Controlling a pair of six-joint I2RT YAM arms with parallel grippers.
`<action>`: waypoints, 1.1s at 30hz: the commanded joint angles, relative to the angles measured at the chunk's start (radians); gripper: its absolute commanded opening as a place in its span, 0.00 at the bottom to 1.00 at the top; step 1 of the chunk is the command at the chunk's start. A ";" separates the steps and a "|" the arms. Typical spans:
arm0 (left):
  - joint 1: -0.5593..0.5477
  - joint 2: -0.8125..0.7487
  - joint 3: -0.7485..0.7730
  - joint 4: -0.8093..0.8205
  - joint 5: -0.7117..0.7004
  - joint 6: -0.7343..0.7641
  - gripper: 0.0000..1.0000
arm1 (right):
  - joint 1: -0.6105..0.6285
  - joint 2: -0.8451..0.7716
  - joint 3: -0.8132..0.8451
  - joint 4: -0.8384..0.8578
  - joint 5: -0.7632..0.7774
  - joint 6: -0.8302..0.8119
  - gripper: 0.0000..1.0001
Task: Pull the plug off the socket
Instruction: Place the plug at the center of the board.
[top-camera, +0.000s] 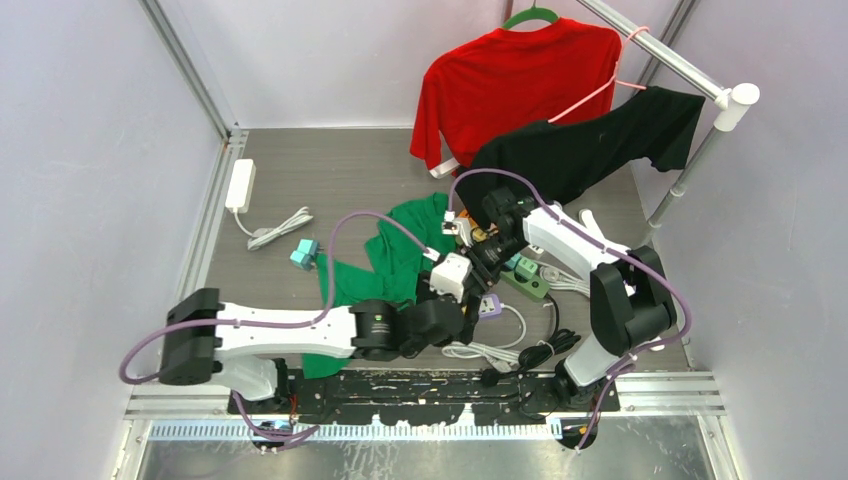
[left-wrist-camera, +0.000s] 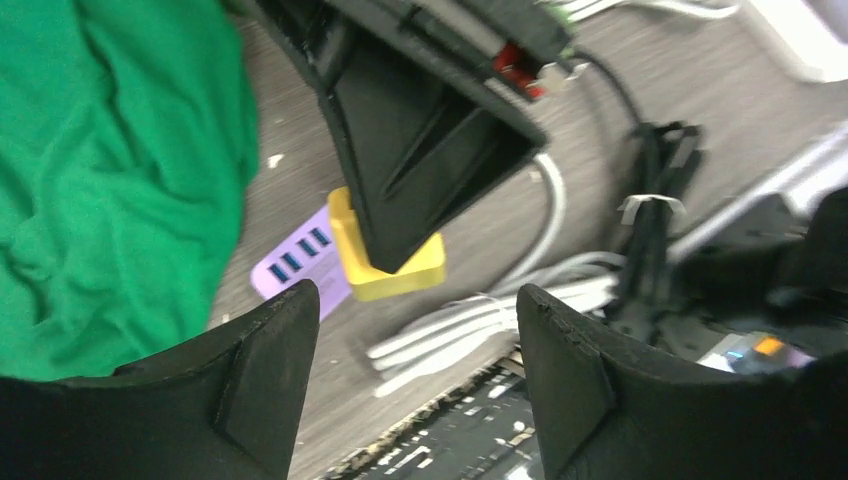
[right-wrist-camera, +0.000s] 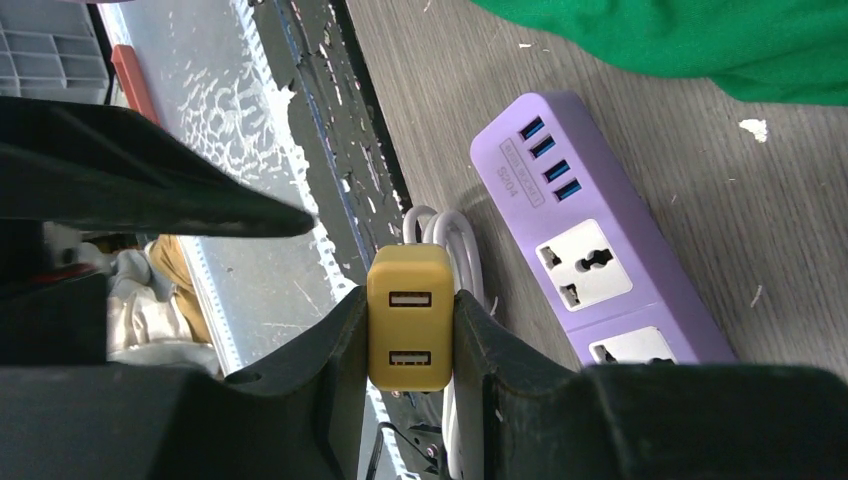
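In the right wrist view, my right gripper (right-wrist-camera: 410, 345) is shut on the plug (right-wrist-camera: 410, 325), a yellow two-port USB block pinched by its sides. The plug hangs apart from the socket (right-wrist-camera: 590, 240), a purple power strip lying on the table whose visible outlets hold nothing. From the left wrist view, the plug (left-wrist-camera: 400, 275) shows under the right gripper's black fingers (left-wrist-camera: 420, 170), at the end of the purple strip (left-wrist-camera: 295, 265). My left gripper (left-wrist-camera: 415, 370) stands open with nothing between its fingers, above the table near the strip. From above, the strip (top-camera: 489, 305) lies just right of both grippers.
A green cloth (top-camera: 400, 250) lies left of the strip. Coiled white cable (top-camera: 490, 350) and black cable (top-camera: 545, 350) sit near the front rail. A green power strip (top-camera: 527, 275), a white one (top-camera: 240, 185), teal plugs (top-camera: 304, 253) and hanging shirts (top-camera: 520, 80) are further back.
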 joint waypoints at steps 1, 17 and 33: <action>-0.016 0.099 0.109 -0.203 -0.198 -0.038 0.70 | -0.003 0.001 0.040 -0.018 -0.035 0.018 0.07; -0.015 0.225 0.168 -0.079 -0.174 -0.005 0.64 | -0.003 0.003 0.043 -0.027 -0.041 0.011 0.08; -0.003 0.279 0.167 -0.060 -0.236 -0.055 0.48 | -0.003 0.017 0.049 -0.043 -0.044 -0.002 0.09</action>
